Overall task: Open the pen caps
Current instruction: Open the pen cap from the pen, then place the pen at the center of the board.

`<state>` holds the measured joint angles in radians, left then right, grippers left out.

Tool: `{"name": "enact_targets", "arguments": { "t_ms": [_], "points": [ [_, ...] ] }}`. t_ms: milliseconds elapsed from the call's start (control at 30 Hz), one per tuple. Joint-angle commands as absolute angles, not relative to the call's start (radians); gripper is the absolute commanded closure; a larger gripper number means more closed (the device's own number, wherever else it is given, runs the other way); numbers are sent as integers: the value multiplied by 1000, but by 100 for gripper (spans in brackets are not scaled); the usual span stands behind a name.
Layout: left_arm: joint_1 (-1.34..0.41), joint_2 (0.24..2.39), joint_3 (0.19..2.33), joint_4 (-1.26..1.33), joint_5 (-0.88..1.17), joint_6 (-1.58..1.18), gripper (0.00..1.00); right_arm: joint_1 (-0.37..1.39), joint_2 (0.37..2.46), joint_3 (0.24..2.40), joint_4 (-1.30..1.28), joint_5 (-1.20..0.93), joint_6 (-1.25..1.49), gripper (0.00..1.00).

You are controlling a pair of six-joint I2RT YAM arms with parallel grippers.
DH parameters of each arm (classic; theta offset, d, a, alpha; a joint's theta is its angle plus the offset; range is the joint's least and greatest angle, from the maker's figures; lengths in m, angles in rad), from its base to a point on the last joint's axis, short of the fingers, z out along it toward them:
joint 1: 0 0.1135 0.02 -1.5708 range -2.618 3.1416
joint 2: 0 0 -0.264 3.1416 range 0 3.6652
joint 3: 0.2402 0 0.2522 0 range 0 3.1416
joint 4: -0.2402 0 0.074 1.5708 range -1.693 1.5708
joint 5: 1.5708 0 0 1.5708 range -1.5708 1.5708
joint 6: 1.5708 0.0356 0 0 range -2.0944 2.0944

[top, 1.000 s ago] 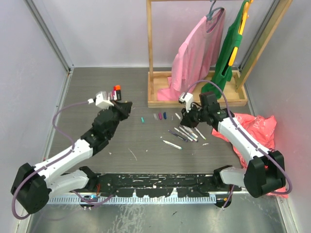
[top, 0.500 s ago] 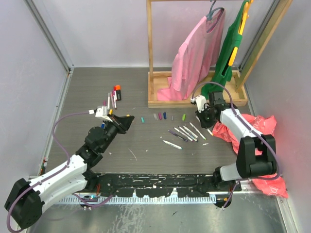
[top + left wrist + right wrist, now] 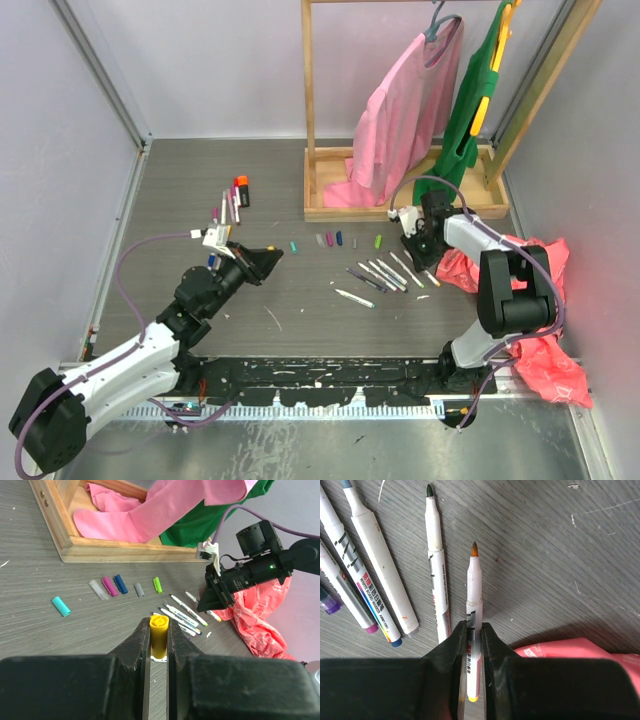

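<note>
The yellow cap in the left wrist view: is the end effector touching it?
Touching. The left wrist view shows the left end effector pinching the yellow cap from both sides.

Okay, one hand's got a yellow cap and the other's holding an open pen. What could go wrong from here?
1. The left hand pinches the yellow cap with its end sticking out past the fingertips. It could slip and roll away from the row of caps.
2. The right hand holds the open pen close beside other open pens. Setting it down could knock them, or its tip could mark the table.
</note>
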<state>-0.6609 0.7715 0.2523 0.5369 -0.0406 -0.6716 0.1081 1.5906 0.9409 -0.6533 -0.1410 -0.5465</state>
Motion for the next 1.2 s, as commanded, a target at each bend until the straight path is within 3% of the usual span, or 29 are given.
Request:
{"name": "enact_targets", "arguments": {
  "t_ms": [0,500,900,1167],
  "points": [
    [-658,755,247,629,6,-687,98,104,1614,993,-656,-156,-535,93],
    [-658,776,257,670,70,-722,98,104,1680,1004,-669,-155,-512,76],
    [-666,924,291,788,164,-795,100,104,1644,1006,-669,-162,-508,69],
    [-775,1072,361,815,102,-778,100,104,1554,996,-642,-144,-496,64]
  ]
}}
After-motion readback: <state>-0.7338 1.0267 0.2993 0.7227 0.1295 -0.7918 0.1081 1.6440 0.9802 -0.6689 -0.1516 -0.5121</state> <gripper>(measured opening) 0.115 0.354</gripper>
